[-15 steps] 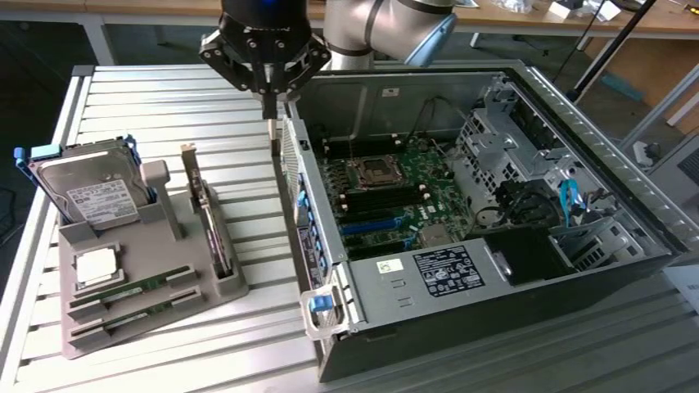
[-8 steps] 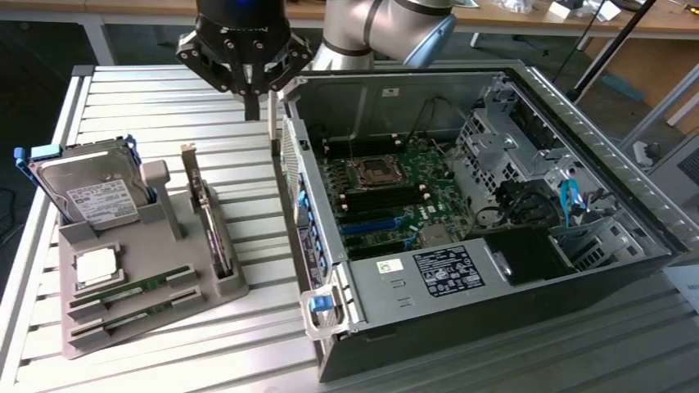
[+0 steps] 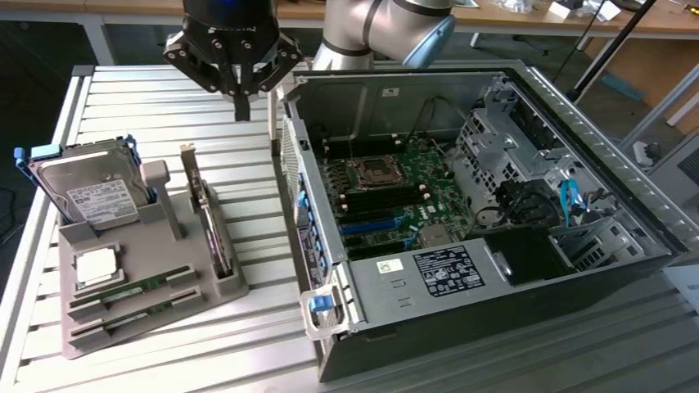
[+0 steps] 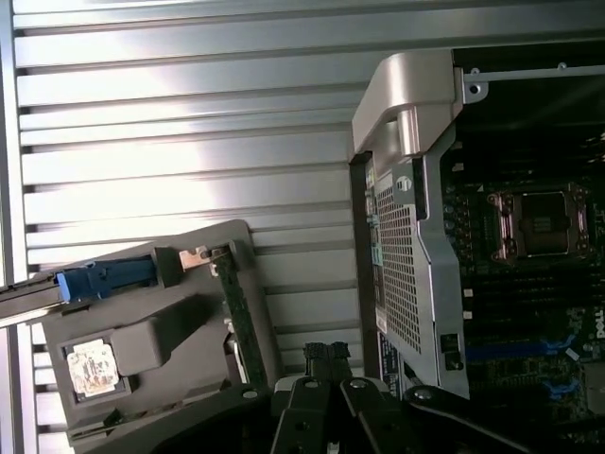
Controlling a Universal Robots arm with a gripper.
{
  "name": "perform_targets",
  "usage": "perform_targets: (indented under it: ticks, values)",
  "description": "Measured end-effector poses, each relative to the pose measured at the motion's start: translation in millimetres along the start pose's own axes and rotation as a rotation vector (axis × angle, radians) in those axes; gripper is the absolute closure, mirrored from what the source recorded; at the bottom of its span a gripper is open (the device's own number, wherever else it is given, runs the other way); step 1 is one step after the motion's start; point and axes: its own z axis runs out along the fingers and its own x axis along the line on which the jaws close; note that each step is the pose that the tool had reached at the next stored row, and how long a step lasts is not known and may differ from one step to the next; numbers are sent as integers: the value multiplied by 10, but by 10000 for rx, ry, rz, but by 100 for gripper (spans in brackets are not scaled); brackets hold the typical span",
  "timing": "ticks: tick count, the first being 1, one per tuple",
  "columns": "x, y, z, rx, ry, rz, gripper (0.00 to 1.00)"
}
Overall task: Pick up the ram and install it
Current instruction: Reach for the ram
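Green rams (image 3: 131,288), seemingly two, pincer (image 3: 242,113) closed

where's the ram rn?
Exterior view's left: the ram lies in a slot of the grey holder, beside the processor chip, outside the open computer case.

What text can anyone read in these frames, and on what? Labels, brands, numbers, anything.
Nothing reads legibly; there are no quotable strings.
Too small: the print on the hard drive label.
Blurred: the white print on the black label.
Unreadable: the white sticker next to that label.
Too small: the markings on the processor chip.
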Motion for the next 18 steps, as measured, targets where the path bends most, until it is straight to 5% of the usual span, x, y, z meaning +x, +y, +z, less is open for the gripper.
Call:
perform_targets:
  ticks: [6,18]
  values:
    - [141,-10,-3,0,-1,-1,89]
    - [827,-61,-22,-1,-19,0,89]
